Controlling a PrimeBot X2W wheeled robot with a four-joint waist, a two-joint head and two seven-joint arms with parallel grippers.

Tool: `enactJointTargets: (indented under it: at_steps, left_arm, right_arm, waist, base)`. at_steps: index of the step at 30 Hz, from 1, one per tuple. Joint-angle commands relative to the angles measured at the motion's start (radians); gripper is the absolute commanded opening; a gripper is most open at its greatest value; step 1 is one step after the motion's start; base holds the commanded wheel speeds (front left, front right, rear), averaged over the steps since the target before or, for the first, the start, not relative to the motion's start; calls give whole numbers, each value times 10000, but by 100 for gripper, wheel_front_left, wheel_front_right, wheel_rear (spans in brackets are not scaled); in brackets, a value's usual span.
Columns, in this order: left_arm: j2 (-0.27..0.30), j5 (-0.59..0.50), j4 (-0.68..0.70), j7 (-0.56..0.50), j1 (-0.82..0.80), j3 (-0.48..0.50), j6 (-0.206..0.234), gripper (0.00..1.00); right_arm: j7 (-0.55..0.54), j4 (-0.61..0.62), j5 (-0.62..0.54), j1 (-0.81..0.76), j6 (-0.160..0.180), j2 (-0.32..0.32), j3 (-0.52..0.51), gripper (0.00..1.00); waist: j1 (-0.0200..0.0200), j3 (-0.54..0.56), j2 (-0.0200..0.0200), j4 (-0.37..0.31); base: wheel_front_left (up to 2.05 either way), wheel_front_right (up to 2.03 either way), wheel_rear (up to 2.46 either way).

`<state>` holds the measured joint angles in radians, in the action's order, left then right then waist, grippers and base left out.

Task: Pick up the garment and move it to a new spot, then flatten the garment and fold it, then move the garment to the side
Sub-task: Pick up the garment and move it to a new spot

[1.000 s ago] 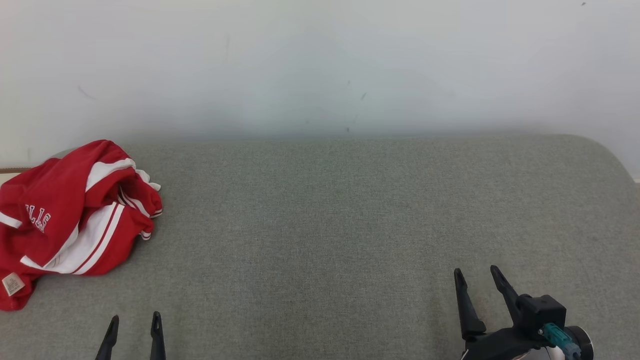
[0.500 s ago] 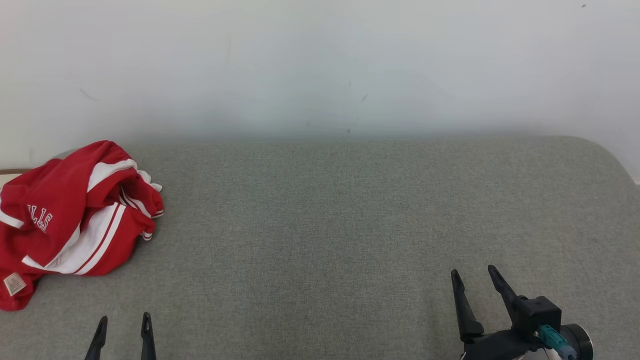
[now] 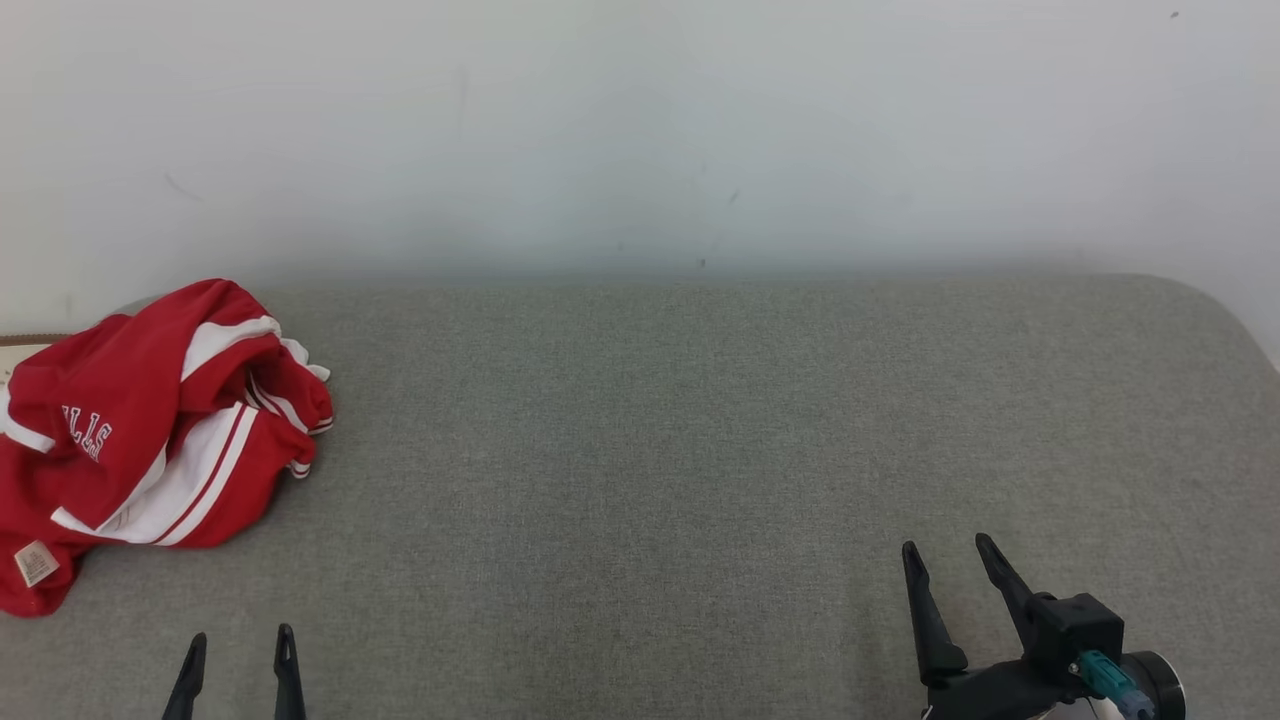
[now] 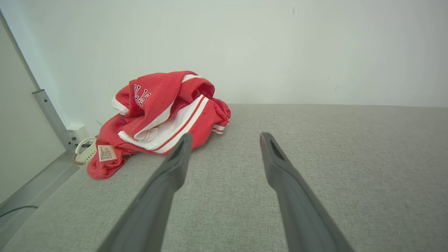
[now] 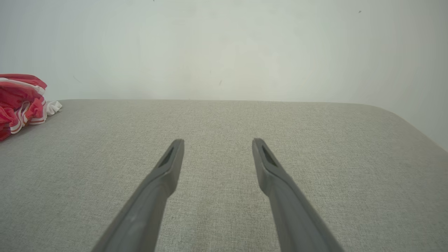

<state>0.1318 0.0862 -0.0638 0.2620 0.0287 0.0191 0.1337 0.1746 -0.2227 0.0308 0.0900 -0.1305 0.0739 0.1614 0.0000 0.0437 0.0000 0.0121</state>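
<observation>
A crumpled red garment [image 3: 150, 440] with white stripes and white lettering lies bunched at the far left of the grey fabric surface [image 3: 700, 450]. It also shows as the red garment [image 4: 164, 119] in the left wrist view and as a red edge of garment [image 5: 21, 101] at the left of the right wrist view. My left gripper [image 3: 240, 640] is open at the lower left, short of the garment and apart from it. My right gripper [image 3: 945, 548] is open at the lower right, far from the garment. Both grippers [image 4: 225, 138] [image 5: 217, 141] hold nothing.
A pale wall [image 3: 640, 130] stands right behind the surface. The surface's right end [image 3: 1220, 320] is rounded. Past the left edge are a metal post [image 4: 52, 119], a white socket box [image 4: 78, 133] and a coiled cable [image 4: 84, 154].
The left gripper has slid a little left in the head view. The head camera has shifted slightly. The garment has not moved.
</observation>
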Motion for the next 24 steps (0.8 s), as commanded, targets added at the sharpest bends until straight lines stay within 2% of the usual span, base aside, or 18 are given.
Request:
enactJointTargets:
  at_steps: [1, 12, 17, 24]
  left_arm:
    - [24, 81, 94, 42, 118, 55, 22, 100]
    - [108, 140, 105, 42, 208, 263, 73, 100]
    - [121, 112, 169, 42, 357, 449, 256, 100]
    - [159, 148, 161, 40, 370, 510, 277, 100]
  right_arm:
    - [-30, 7, 64, -108, -4, 38, 21, 100]
    - [129, -105, 286, -113, -4, 16, 182, 100]
    - [204, -180, 376, -79, -4, 25, 314, 100]
    - [277, -298, 515, -83, -4, 10, 467, 100]
  waist:
    - [0, -2, 0, 50]
    - [0, 38, 0, 651]
    - [0, 69, 0, 1133]
    - [0, 139, 0, 2005]
  base:
    - [0, 0, 0]
    - [0, 0, 0]
    - [0, 0, 0]
    - [0, 0, 0]
